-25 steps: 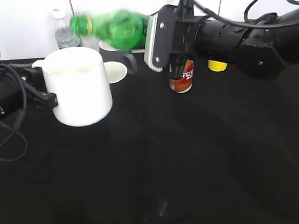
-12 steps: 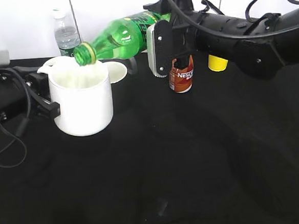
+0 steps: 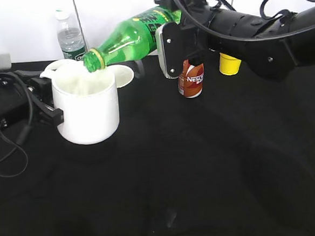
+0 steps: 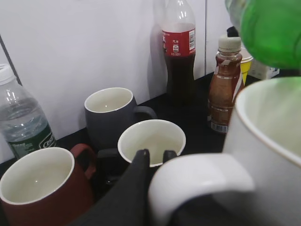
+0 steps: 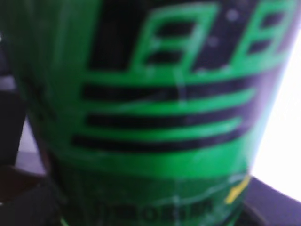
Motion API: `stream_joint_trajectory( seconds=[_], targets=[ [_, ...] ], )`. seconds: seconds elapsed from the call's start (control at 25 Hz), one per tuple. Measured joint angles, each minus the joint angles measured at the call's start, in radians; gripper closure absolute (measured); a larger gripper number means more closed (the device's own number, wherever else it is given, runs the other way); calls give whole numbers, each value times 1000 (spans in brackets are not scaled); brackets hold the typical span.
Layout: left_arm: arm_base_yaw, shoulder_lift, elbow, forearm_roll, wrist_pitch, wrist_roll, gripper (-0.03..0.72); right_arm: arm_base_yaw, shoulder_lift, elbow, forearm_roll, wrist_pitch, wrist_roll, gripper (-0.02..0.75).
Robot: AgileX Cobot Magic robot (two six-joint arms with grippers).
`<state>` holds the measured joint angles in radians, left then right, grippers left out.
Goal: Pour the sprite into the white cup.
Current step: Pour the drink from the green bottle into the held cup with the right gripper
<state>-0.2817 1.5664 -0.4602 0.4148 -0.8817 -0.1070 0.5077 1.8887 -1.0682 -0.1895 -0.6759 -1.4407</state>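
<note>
The sprite point(image 3: 133, 36) is a green bottle, tilted with its neck down over the mouth of the white cup point(image 3: 87, 109). My right gripper point(image 3: 166, 46) is shut around the bottle's lower body. In the right wrist view the sprite's green label point(image 5: 155, 113) fills the frame and hides the jaws. My left gripper point(image 3: 44, 101) is shut on the white cup's loop handle well above the table. In the left wrist view the left gripper point(image 4: 155, 157) sits beside the handle of the white cup point(image 4: 268, 141), and the sprite point(image 4: 273, 28) hangs over the rim. I cannot tell whether liquid is flowing.
Behind the white cup stand a grey mug point(image 4: 110, 113), a pale cup point(image 4: 151, 141), a red-brown mug point(image 4: 37, 188), a water bottle point(image 3: 70, 35) and a cola bottle point(image 4: 181, 47). A brown Nescafe bottle point(image 3: 191, 80) and a yellow cup point(image 3: 229, 67) stand under my right arm.
The sprite has swung from near level to neck-down and its mouth has come over the white cup. The white cup and my left gripper have barely moved.
</note>
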Motion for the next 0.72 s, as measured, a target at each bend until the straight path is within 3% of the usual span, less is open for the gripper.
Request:
stream_joint_trajectory(
  seconds=[0.72],
  targets=[
    [0,0,0,2,-25,4,629,0,0,-2,21,-55,-83,330]
  ],
)
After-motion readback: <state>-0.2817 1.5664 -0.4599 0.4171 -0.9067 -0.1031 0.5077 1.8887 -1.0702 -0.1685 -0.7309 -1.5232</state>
